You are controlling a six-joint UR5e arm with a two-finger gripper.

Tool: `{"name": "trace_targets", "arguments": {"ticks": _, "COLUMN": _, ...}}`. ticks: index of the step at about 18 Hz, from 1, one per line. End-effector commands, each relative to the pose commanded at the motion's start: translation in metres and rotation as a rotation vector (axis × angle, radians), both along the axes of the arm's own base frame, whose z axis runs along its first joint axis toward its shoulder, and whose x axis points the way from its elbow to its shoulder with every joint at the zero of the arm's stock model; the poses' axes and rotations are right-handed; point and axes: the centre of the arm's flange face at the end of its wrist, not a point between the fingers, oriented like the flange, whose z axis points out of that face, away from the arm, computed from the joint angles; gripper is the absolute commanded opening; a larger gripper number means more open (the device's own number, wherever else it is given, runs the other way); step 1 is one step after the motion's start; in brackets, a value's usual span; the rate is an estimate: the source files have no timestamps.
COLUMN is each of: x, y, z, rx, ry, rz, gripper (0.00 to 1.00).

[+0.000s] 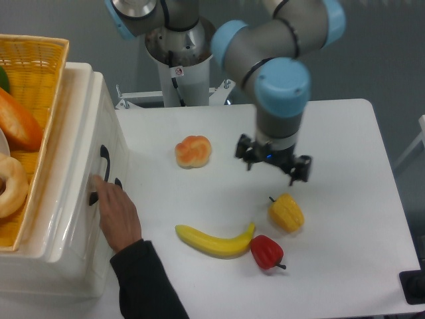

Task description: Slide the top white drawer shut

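The gripper (273,164) hangs above the table with nothing between its two short black fingers; they stand wide apart. It sits just above and left of a yellow bell pepper (286,212), lumpy and matte, and well apart from the drawers. Above it rise the arm's (282,80) smooth grey tubes and pale blue joint caps.

Below the pepper lies a red pepper (267,252) with a dark stem, touching the tip of a curved yellow banana (214,241). Further left, near the middle of the table, rests a rounded orange-brown bun (193,151).

At the left edge stands the glossy white plastic drawer unit — the top white drawer (99,153) shows its black arched handle on the front panel. A person's hand (118,209), in a dark sleeve, reaches in from below and rests against the drawer fronts, covering part of the lower handle. On top of the unit sits a yellow woven basket (40,73) holding bread-like items.

The table (345,146) is flat matte white with rounded corners — behind it, a plain grey wall.
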Motion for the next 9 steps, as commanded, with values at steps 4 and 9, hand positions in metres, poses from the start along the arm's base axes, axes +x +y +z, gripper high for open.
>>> {"name": "trace_targets", "arguments": {"ticks": 4, "x": -0.021, "y": -0.033, "z": -0.007, "rx": -0.014, "ry": -0.015, "rz": -0.013, "gripper": 1.0}}
{"name": "trace_targets", "arguments": {"ticks": 9, "x": -0.034, "y": -0.054, "z": -0.01, "rx": -0.013, "ry": -0.024, "rz": -0.021, "gripper": 1.0}}
